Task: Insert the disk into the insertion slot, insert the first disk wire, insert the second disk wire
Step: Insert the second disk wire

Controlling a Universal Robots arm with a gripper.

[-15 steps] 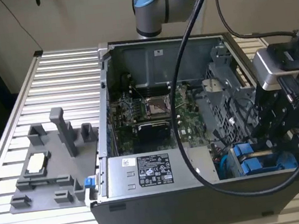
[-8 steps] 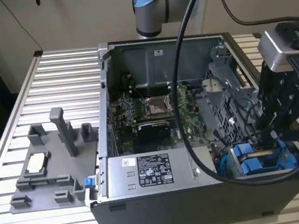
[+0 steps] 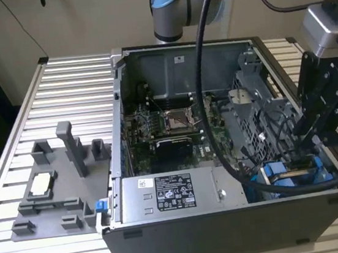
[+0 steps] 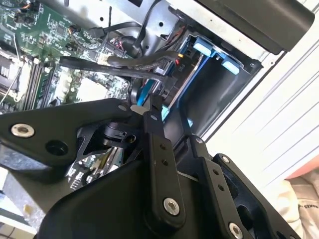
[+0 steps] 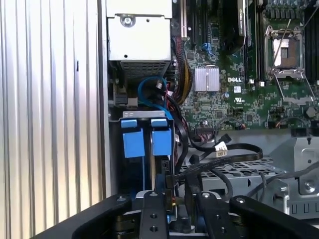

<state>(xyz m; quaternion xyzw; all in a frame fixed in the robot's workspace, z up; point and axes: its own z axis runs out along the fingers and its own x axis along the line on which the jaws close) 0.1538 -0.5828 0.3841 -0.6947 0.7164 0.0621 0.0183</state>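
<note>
We locate the disk (image 3: 289, 173), a flat drive clipped in a bright blue plastic carrier frame, seated in the drive bay at the lower corner of the open black computer case (image 3: 231, 230), on the exterior view's right. In the first wrist view, the carrier's two blue tabs (image 5: 147, 139) sit side by side at the mouth of the bay, next to the case wall. In the second wrist view, the disk (image 4: 199, 64) lies just beyond the fingertips.

The black two-finger gripper (image 3: 311, 155) is lowered into this corner, directly over the disk's end. In the first wrist view, the gripper (image 5: 169, 191) has its fingers drawn narrow around a small black wire connector (image 5: 168, 180), with a black cable running off towards the motherboard. In the second wrist view, the gripper (image 4: 149, 107) pinches the same connector right beside the blue frame.

Outward from there, we see the green motherboard (image 3: 170, 132) filling the case floor, and the grey power-supply box with a white sticker (image 3: 171, 194) along the near wall. The case rests on a ribbed aluminium table (image 3: 59, 84), and a grey plastic fixture tray (image 3: 59, 189) stands on the exterior view's left.
</note>
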